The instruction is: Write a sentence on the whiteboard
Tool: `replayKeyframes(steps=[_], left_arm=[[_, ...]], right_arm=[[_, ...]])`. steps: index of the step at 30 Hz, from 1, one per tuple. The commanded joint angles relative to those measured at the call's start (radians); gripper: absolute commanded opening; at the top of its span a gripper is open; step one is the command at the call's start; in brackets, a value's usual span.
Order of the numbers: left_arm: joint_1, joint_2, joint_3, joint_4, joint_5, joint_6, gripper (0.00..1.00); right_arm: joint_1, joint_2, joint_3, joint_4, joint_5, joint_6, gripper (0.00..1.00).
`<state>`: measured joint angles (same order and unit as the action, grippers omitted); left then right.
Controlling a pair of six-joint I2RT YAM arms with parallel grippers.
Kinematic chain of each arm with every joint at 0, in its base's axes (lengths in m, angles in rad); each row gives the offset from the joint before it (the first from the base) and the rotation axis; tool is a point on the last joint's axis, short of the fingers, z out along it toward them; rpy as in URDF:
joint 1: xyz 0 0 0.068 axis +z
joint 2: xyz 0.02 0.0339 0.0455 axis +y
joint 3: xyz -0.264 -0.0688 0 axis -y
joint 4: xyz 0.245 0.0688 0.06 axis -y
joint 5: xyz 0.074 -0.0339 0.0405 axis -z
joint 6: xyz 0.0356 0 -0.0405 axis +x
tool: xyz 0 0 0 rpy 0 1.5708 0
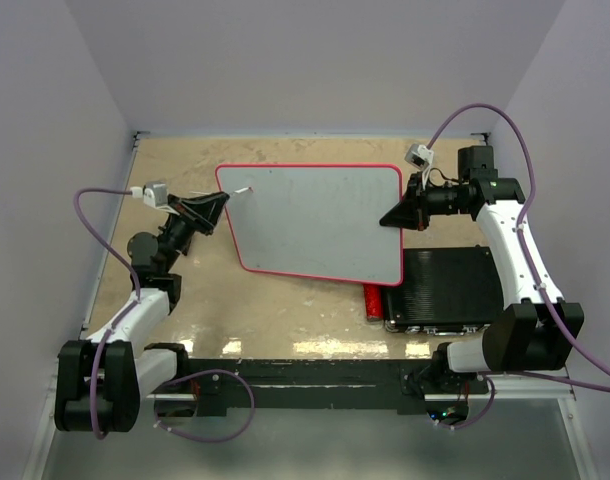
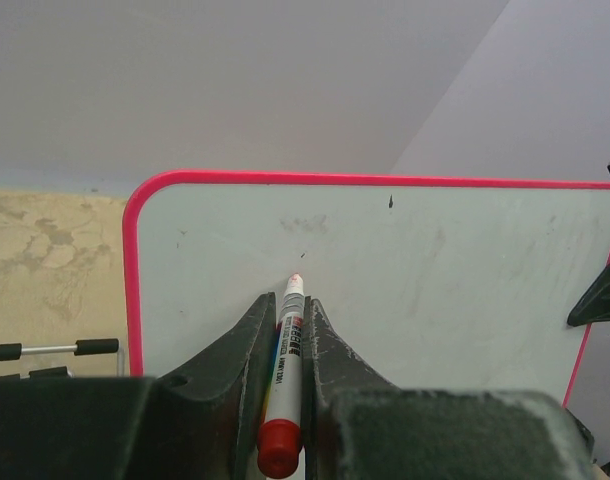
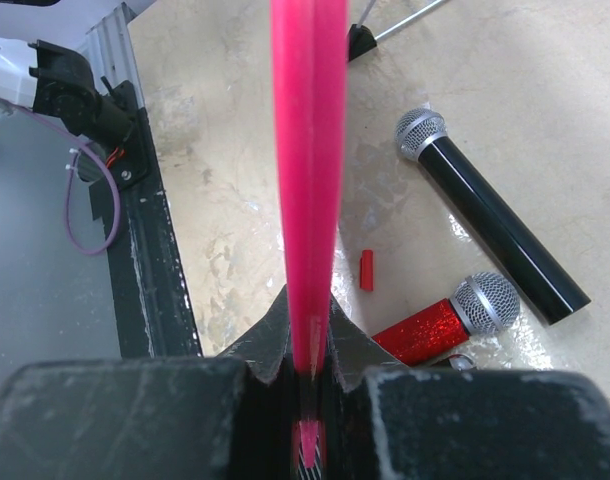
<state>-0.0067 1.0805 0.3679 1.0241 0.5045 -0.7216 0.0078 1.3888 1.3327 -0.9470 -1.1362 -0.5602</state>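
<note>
The whiteboard (image 1: 315,225), white with a thin red frame, is held off the table at a tilt. My right gripper (image 1: 397,215) is shut on its right edge. In the right wrist view that red edge (image 3: 310,150) runs straight up from between the jaws of the right gripper (image 3: 310,310). My left gripper (image 2: 290,300) is shut on a white marker (image 2: 285,370) with a red end. The marker's tip (image 1: 242,189) is at the whiteboard's face (image 2: 405,270) near its upper left corner. No sentence shows there, only faint smudges and a small dark mark.
A black ribbed case (image 1: 450,290) lies under the whiteboard's right end, with a red microphone (image 1: 373,300) beside it. Below the whiteboard lie a black microphone (image 3: 495,230), a red glitter microphone (image 3: 445,325) and a small red cap (image 3: 366,270). Walls close in on both sides.
</note>
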Motion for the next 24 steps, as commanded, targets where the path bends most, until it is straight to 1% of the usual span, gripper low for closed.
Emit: replayKeyframes(steps=[1, 7, 16, 24], left_arm=[[0.005, 0.013, 0.037, 0.042, 0.008, 0.027, 0.00], [0.007, 0.032, 0.043, 0.039, 0.009, 0.028, 0.00], [0.007, 0.021, 0.045, -0.062, 0.017, 0.053, 0.00], [0.007, 0.018, 0.014, -0.122, 0.040, 0.048, 0.00]], right_arm=[[0.009, -0.002, 0.014, 0.005, -0.008, -0.026, 0.00], [0.009, -0.005, 0.011, 0.007, -0.007, -0.023, 0.00], [0.009, 0.001, 0.013, 0.005, -0.008, -0.023, 0.00], [0.009, 0.003, 0.019, 0.002, -0.013, -0.026, 0.00]])
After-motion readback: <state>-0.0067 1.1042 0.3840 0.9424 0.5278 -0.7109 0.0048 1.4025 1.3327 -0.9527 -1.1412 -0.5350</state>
